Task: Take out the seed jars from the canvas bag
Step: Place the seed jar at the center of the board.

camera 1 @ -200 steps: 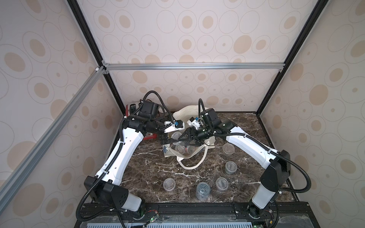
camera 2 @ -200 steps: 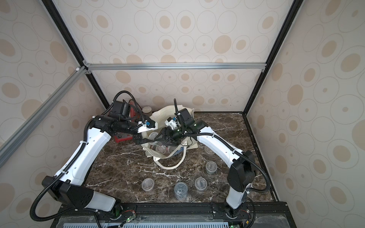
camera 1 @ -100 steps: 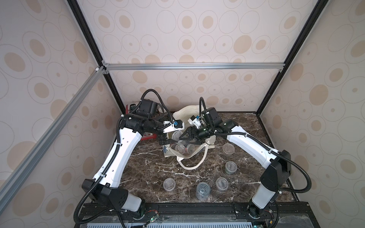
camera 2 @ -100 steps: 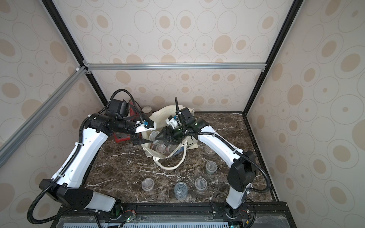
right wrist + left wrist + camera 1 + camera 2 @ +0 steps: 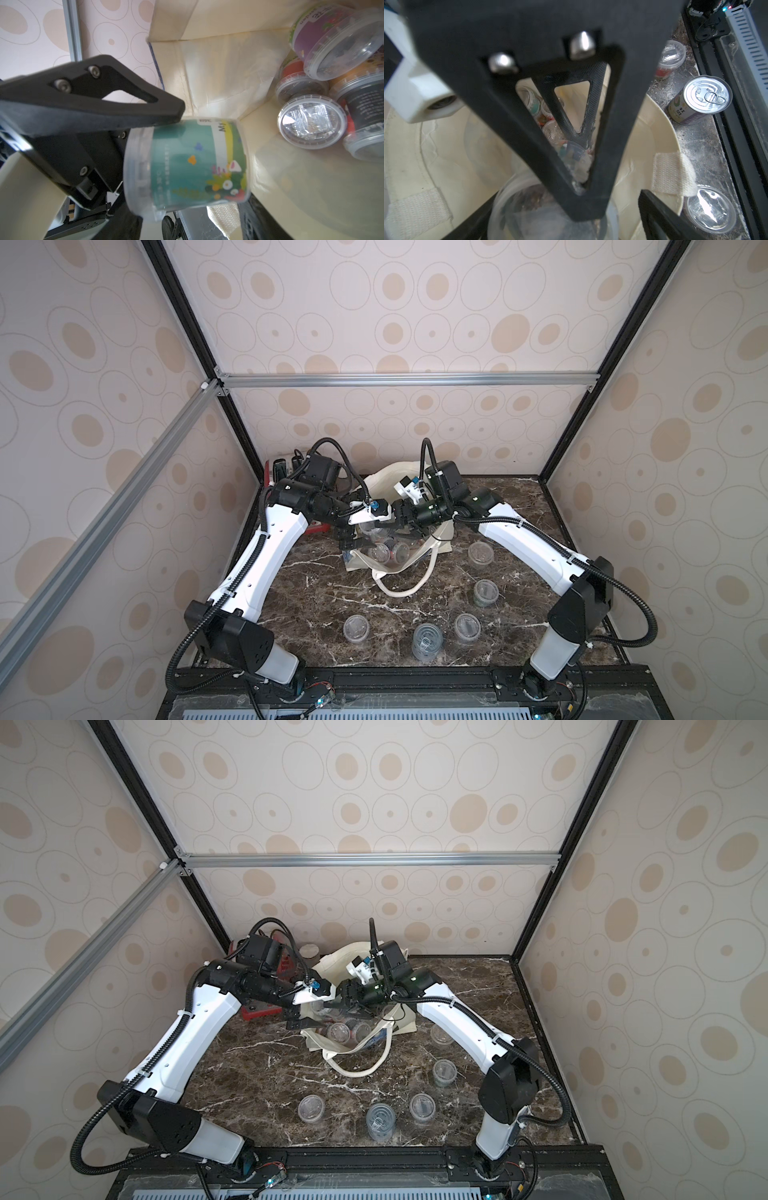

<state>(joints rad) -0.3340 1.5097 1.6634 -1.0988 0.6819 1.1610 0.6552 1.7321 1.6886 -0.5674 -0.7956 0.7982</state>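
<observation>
right jaws: pinching a green-labelled seed jar (image 5: 187, 164) by its curved wall, inside the mouth of the canvas bag (image 5: 386, 479); fingertips show at the bottom edge of the right wrist view.
left jaws: spread wide and empty, at the bag's 9 o'clock rim, just beside the held jar.
bag: slumped open at 12 o'clock on the desk (image 5: 316, 593), with a loop handle (image 5: 397, 594) trailing toward 6 o'clock.
jar axis: along the right jaws, lid end toward the wrist, roughly on the 3-to-9 line in both top views.
key relation: the held jar sits at about 2 o'clock of the left jaws, seemingly between their tips; the right arm alone carries it.
left inside: a pile of loose jars (image 5: 311, 122) beyond the held jar, lying at mixed angles.
already out: five jars (image 5: 356, 627) standing from 6 round to 3 o'clock, a tin can (image 5: 697, 99) among them.
next, likely: open the right jaws inside the mouth of the bag, minding the left jaws.
</observation>
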